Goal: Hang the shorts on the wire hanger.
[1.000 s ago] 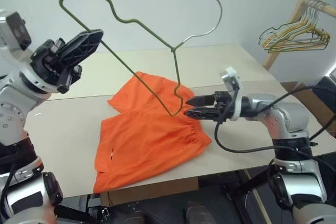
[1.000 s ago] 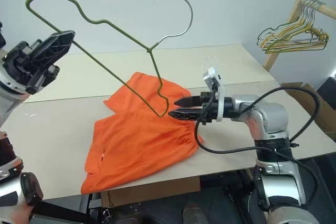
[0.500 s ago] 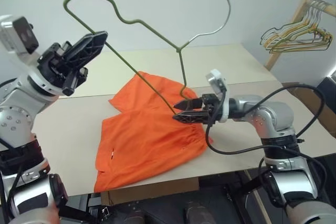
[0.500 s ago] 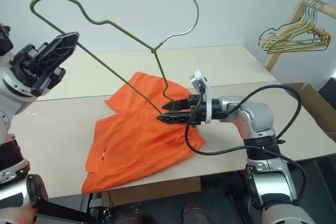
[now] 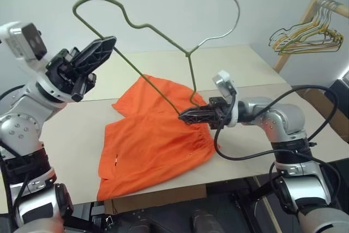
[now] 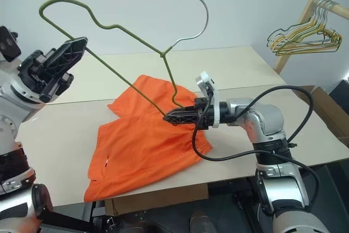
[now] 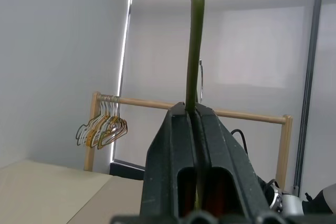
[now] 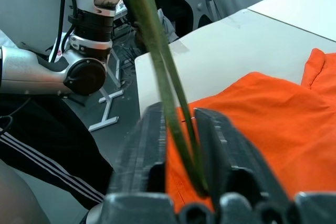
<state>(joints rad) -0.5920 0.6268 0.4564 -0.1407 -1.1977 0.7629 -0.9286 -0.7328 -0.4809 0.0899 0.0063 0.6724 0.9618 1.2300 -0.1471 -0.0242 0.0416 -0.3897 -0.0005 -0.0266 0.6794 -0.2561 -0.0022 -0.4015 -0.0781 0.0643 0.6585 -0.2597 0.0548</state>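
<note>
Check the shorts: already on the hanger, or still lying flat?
Still flat. The shorts lie spread on the table; the wire hanger is held up above them, with no fabric over its wire.

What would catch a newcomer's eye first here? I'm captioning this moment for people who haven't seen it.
The bright orange shorts spread flat on the table stand out first. Above them, the wire hanger is held between both arms: left gripper on one end, right gripper closing on its lower corner.

No readable text, label, brand, number or sign appears on anything here.
</note>
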